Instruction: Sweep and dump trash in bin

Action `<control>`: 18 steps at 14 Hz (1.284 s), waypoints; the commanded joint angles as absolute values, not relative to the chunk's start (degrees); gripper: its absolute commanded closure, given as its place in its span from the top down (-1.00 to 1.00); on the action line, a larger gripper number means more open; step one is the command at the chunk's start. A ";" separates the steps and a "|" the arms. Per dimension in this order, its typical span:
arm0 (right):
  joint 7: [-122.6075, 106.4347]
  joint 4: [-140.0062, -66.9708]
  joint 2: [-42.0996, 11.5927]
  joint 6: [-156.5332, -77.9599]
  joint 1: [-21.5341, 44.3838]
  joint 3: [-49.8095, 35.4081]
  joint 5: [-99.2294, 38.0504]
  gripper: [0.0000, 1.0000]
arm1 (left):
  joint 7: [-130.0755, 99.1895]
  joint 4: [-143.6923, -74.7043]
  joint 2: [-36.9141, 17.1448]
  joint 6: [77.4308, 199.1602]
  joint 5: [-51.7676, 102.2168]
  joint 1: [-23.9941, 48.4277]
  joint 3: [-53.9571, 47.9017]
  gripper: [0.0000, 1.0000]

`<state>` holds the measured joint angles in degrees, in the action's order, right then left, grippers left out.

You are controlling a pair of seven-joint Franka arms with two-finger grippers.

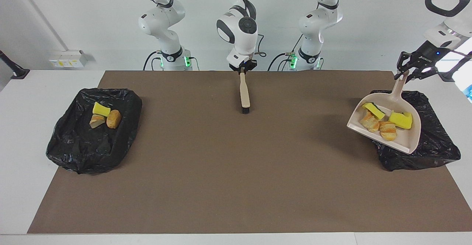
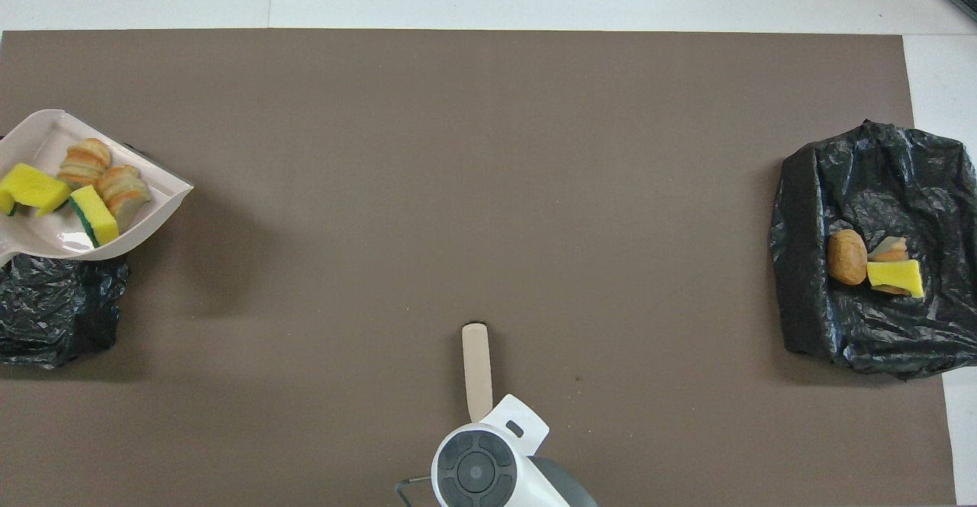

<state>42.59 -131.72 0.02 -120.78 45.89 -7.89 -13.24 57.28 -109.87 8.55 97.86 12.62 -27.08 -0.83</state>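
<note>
Over the bin (image 1: 435,141) at left arm's end: left gripper (image 1: 405,73) clamped on dustpan (image 1: 405,141) handle, trash (image 1: 383,121) aboard. Centre first, then tip slowly, lip downward. Right gripper (image 1: 242,69) clamped on brush (image 1: 244,95), waiting.

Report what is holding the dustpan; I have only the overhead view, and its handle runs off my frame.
Observer: The left end effector is shut on the handle of the dustpan, handle uppermost.
Operator: Confirm the pan is off the table.
Observer: It hangs in the air over the black-bagged bin at the left arm's end of the table, with the four scraps lying in it.
Operator: Check the brush under that wrist.
Observer: The right end effector is shut on its handle, and it rests bristles down on the mat.
</note>
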 commanded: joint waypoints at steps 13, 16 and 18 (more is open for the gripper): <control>24.28 -108.12 -0.97 -96.70 26.12 -7.29 -8.36 1.00 | 70.28 -92.20 -2.37 97.38 -9.03 -30.59 4.48 -1.00; 16.03 -103.38 -1.23 -92.65 20.32 -7.29 -6.25 1.00 | 72.42 -92.46 -2.46 98.08 -14.48 -28.49 4.48 -1.00; 9.61 -101.00 -0.97 -90.45 16.72 -7.21 -4.76 1.00 | 72.16 -92.72 -2.46 98.44 -17.13 -27.07 4.48 -1.00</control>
<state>15.33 -104.46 -0.40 -93.33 20.17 -6.57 -6.49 71.45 -94.07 -1.80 98.30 -14.22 -29.17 3.93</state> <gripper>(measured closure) 0.000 0.665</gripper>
